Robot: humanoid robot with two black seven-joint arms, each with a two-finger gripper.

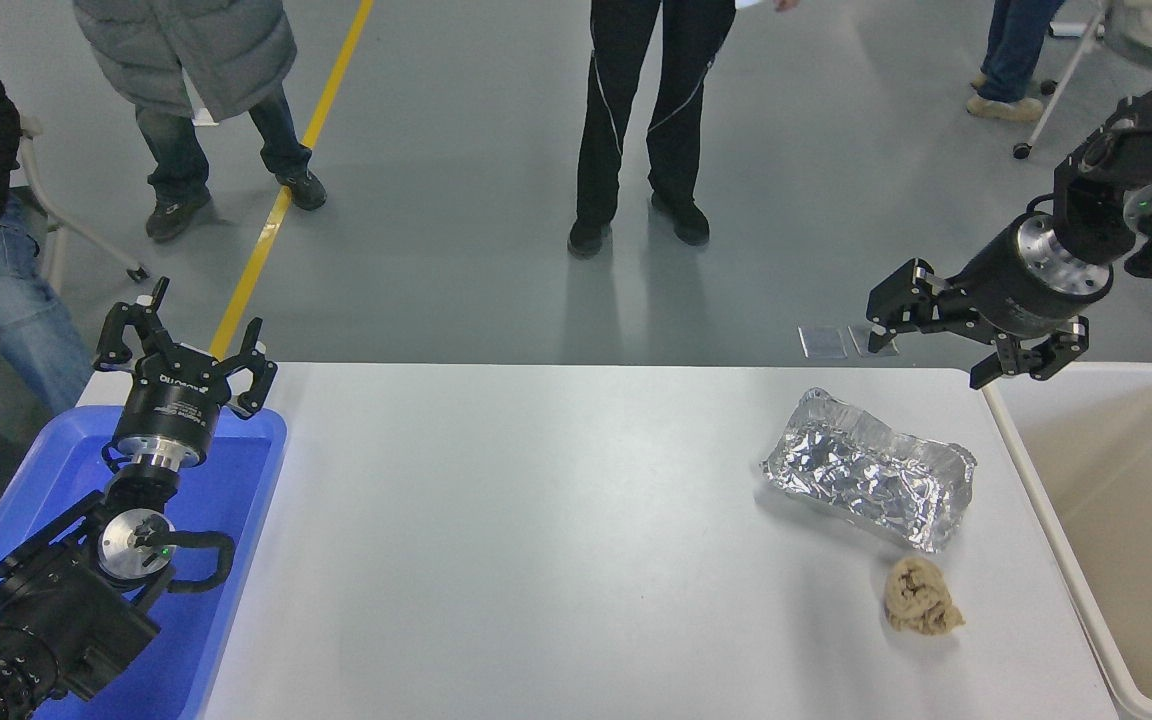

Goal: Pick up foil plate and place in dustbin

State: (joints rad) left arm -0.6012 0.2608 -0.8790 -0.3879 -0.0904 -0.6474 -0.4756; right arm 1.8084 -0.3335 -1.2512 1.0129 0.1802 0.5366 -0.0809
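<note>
The foil plate (868,470), a shiny crumpled silver tray, lies on the white table (536,520) at the right. The dustbin (1116,520), a large beige tub, stands at the table's right edge. My right gripper (931,345) is open and empty, hanging in the air above and behind the plate's far right end, near the bin's far left corner. My left gripper (181,345) is open and parked at the lower left over the blue tray.
A small tan paper wad (921,597) lies just in front of the plate. A blue tray (216,560) sits at the left edge. Several people stand on the far side; one in black trousers (646,110) faces the table's middle.
</note>
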